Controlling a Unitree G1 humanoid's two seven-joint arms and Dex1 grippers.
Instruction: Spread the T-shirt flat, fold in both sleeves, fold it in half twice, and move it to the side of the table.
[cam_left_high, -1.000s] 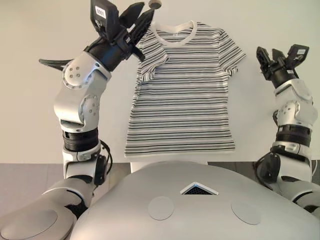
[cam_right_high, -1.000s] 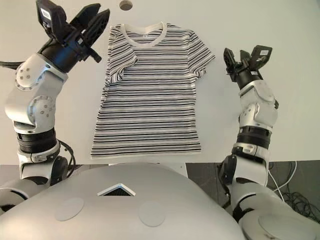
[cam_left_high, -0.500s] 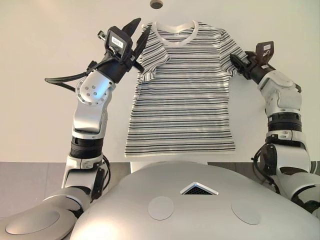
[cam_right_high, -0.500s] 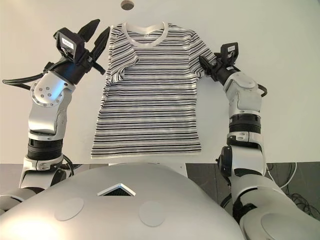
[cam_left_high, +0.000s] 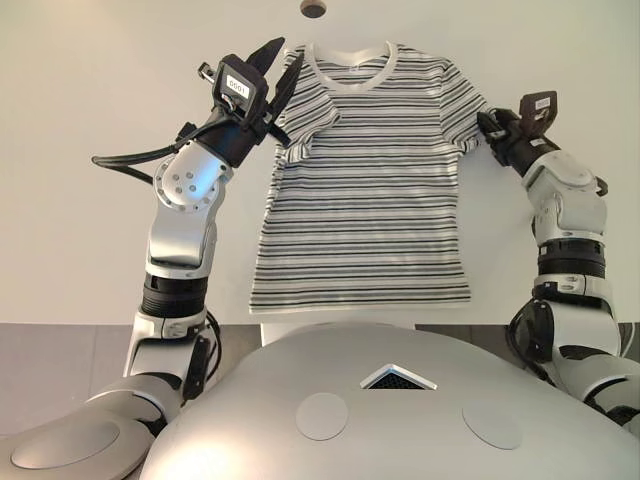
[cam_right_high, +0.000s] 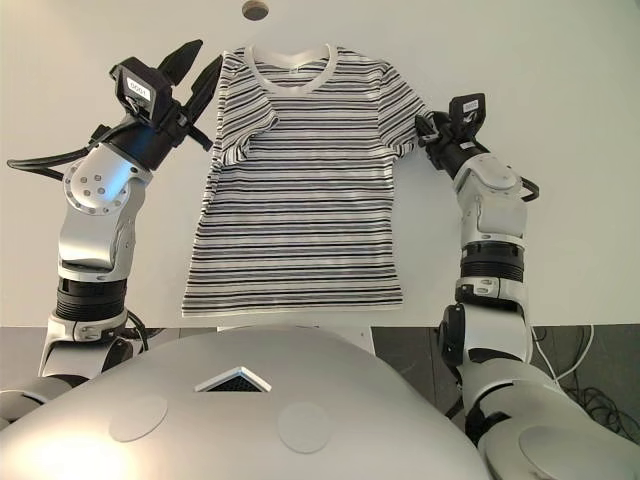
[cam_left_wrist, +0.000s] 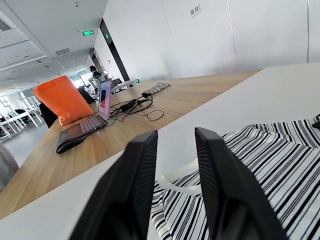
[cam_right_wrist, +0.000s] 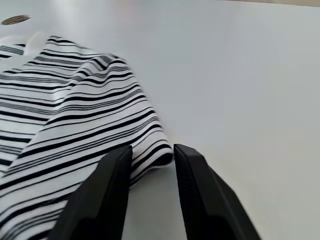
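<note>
Right wrist view, right hand at T-shirt sleeve

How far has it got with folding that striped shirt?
Early on. The T-shirt lies spread flat on the table, and its left sleeve already looks folded in. In hand: the open right gripper sits at the hem of the right sleeve, which is not yet folded; the left gripper hovers open by the shoulder. Left: that sleeve, both halvings, moving it aside.

White table, wooden desk behind
</note>
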